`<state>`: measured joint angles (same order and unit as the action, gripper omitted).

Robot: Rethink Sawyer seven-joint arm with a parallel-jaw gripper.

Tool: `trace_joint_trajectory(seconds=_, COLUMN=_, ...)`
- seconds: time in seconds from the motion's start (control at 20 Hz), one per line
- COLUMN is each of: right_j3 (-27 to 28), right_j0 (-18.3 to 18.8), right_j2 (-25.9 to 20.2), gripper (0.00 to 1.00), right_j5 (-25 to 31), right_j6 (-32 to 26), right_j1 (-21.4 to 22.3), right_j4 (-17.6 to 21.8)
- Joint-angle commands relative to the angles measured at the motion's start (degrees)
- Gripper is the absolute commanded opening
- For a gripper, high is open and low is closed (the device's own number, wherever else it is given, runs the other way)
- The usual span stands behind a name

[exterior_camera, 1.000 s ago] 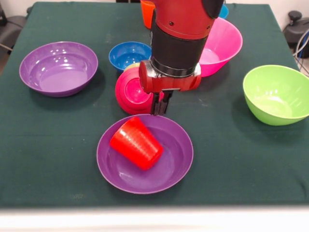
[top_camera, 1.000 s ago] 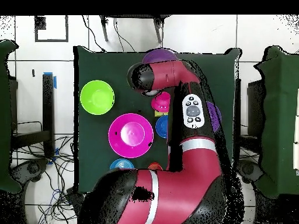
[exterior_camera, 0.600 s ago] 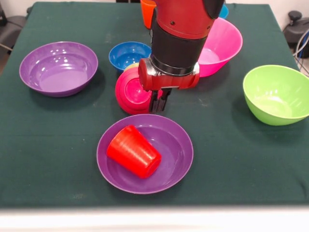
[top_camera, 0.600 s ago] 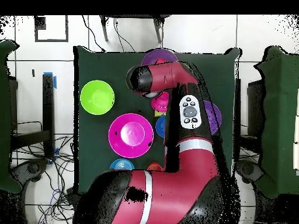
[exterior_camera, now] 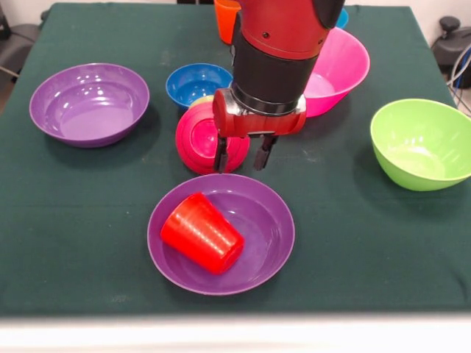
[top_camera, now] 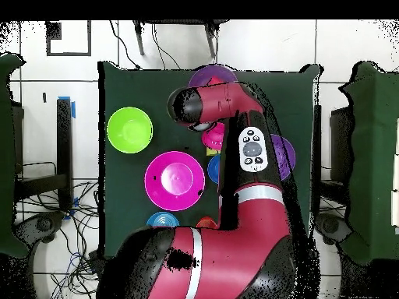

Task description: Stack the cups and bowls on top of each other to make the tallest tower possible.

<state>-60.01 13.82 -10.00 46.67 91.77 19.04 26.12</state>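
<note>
Nearest in the front view, a shallow purple bowl [exterior_camera: 221,234] sits on the green table [exterior_camera: 88,220] with the red cup [exterior_camera: 202,232] lying on its side inside it, toward the bowl's left half, mouth pointing up-left. Just beyond the bowl's far rim hangs the gripper [exterior_camera: 241,154] — its two dark fingers spread apart, holding nothing. Behind the finger on the view's left the small crimson bowl [exterior_camera: 202,137] rests tipped on edge, opening facing the camera. At the right stands the lime green bowl [exterior_camera: 421,144]; at the left, the second purple bowl [exterior_camera: 89,104]. Farther back sit the dark blue bowl [exterior_camera: 195,82] and the big pink bowl [exterior_camera: 337,70] — partly hidden by the arm. The orange cup [exterior_camera: 225,18] stands at the far edge.
</note>
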Motion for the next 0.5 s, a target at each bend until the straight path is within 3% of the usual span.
trace_joint_trajectory(seconds=0.05, right_j3=-2.9, right_j0=-0.9, right_j2=-0.6, gripper=1.00, right_j5=-1.7, right_j6=2.9, right_j1=-1.3, right_j4=0.7)
trace_joint_trajectory(seconds=0.35, right_j3=-3.4, right_j0=-0.7, right_j2=-0.5, gripper=1.00, right_j5=-4.1, right_j6=3.3, right_j1=-1.9, right_j4=1.2)
trace_joint_trajectory(seconds=0.4, right_j3=-3.7, right_j0=-0.5, right_j2=-0.7, gripper=0.00, right_j5=-4.1, right_j6=2.5, right_j1=-1.9, right_j4=1.0)
trace_joint_trajectory(seconds=0.5, right_j3=-3.7, right_j0=-0.4, right_j2=-0.8, gripper=0.00, right_j5=-4.3, right_j6=1.9, right_j1=-1.8, right_j4=1.2)
